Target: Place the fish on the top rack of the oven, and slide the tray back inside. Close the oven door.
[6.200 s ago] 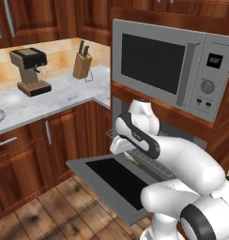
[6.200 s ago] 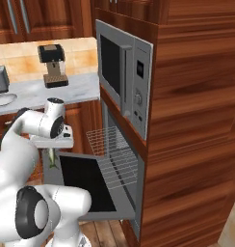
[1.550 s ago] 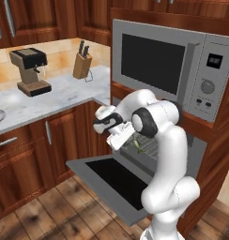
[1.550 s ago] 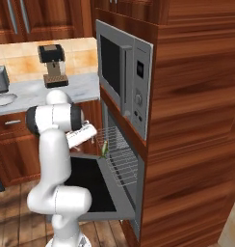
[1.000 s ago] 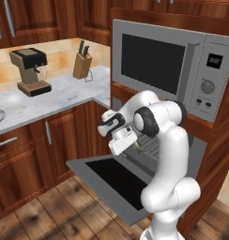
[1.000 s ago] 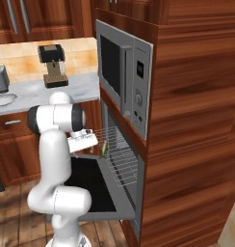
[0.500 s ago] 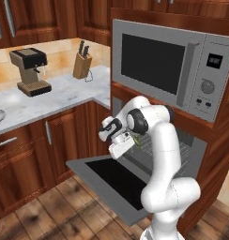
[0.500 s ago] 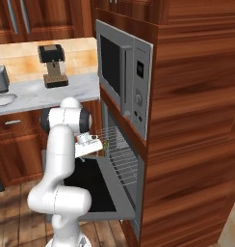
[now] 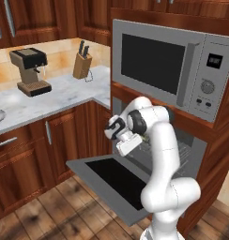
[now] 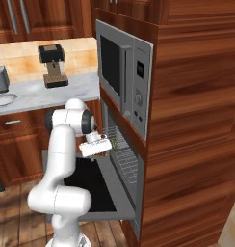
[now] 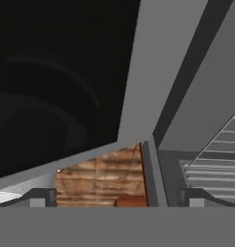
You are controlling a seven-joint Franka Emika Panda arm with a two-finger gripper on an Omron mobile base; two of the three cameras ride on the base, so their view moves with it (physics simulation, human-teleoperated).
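My arm rises from the base, bends at the elbow and folds back down, so that my gripper hangs low in front of the oven, above the hinge side of the oven door, which lies dropped open and roughly level. The hand is tilted downward and toward the door's black glass. From the right base view, the gripper sits just outside the cavity mouth, beside the pushed-in top rack. My jaws stand wide apart and hold nothing; in the hand view one finger tip sits far left, the other far right, with the dark glass, the door's grey frame and the wooden floor between them.

The fish shows as a small greenish sliver lying on the rack's wires, just beyond my hand; the fish also peeks out behind my wrist in the left base view. The rack no longer reaches out over the door.
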